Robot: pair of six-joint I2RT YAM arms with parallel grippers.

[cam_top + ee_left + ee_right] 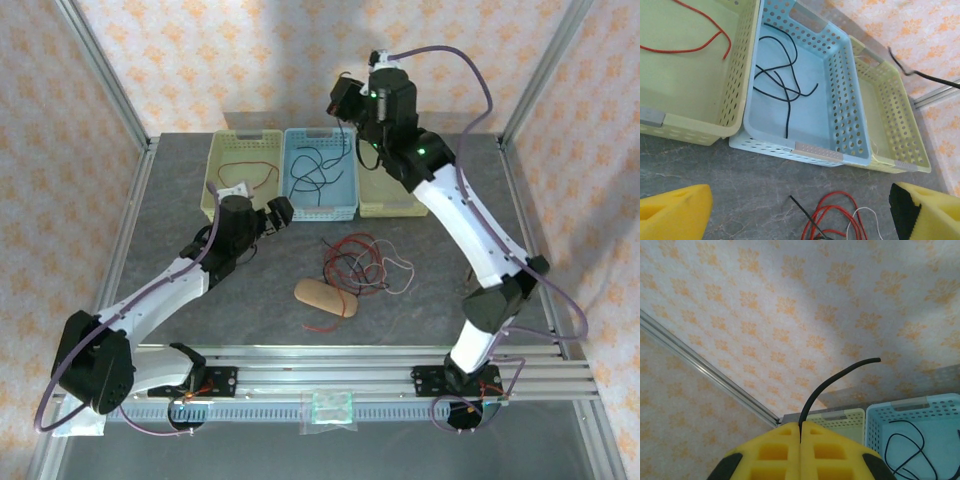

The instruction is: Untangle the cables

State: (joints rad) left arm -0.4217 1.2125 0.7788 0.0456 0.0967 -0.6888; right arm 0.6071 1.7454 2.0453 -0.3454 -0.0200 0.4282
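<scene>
The right gripper (800, 437), its yellow foam fingers pressed together, pinches a thin black cable (827, 377). The cable's short end curls upward and its longer run is hidden below. The left gripper (800, 212) hovers with jaws wide over the grey table (715, 165), where a tangle of red, black and white cables (835, 222) is cut off at the bottom edge. Another black cable (782, 85) lies in the pale blue perforated basket (845, 100). A red cable (695, 48) lies in the yellow-green basket (737, 75). What the third basket (900, 120) holds is hard to make out.
</scene>
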